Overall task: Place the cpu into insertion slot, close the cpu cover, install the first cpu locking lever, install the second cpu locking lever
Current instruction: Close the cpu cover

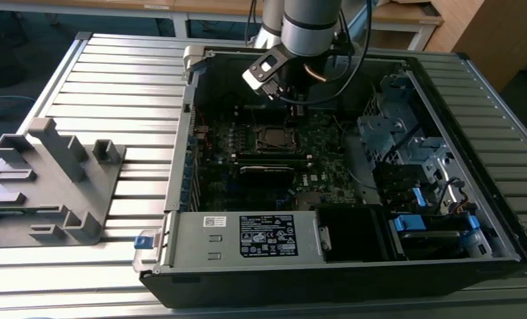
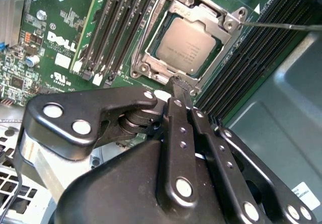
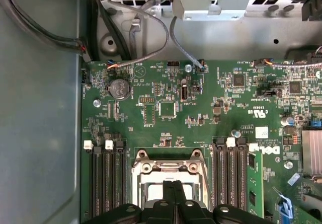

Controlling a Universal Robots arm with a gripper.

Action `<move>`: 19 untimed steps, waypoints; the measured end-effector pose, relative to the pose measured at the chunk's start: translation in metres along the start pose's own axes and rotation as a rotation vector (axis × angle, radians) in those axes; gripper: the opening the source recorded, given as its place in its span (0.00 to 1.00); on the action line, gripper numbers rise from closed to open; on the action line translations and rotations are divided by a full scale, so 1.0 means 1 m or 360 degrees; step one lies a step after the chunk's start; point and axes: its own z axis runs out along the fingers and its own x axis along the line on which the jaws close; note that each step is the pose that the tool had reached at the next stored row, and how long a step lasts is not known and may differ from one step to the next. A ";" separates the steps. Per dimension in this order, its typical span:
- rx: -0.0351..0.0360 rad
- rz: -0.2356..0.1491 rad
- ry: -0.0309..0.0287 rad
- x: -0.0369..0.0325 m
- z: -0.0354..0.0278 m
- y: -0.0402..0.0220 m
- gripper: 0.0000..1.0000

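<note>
The cpu (image 2: 188, 45), a grey-brown metal square, lies in the insertion slot (image 2: 142, 65) on the green board. The silvery cpu cover (image 2: 204, 11) lies flat around it, and the chip shows through its window. A thin silvery lever rod (image 2: 282, 26) runs out from one corner of the socket. My gripper (image 2: 178, 83) hovers just off the socket's edge, its black fingers pressed together with nothing between them. In the first wrist view the gripper (image 3: 176, 186) sits over the socket frame (image 3: 146, 167). In the exterior view the gripper (image 1: 296, 100) hangs inside the case above the socket (image 1: 272, 137).
Long black memory slots (image 2: 113, 27) flank the socket on both sides. The open computer case (image 1: 334, 279) holds a power supply (image 1: 245, 236), drive cages (image 1: 396, 133) and cables (image 3: 146, 22). A grey fixture (image 1: 50, 179) stands on the ribbed table at the exterior view's left.
</note>
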 end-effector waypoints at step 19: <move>0.0000 0.0000 -0.00035 -0.0003 0.0046 -0.0101 0.11</move>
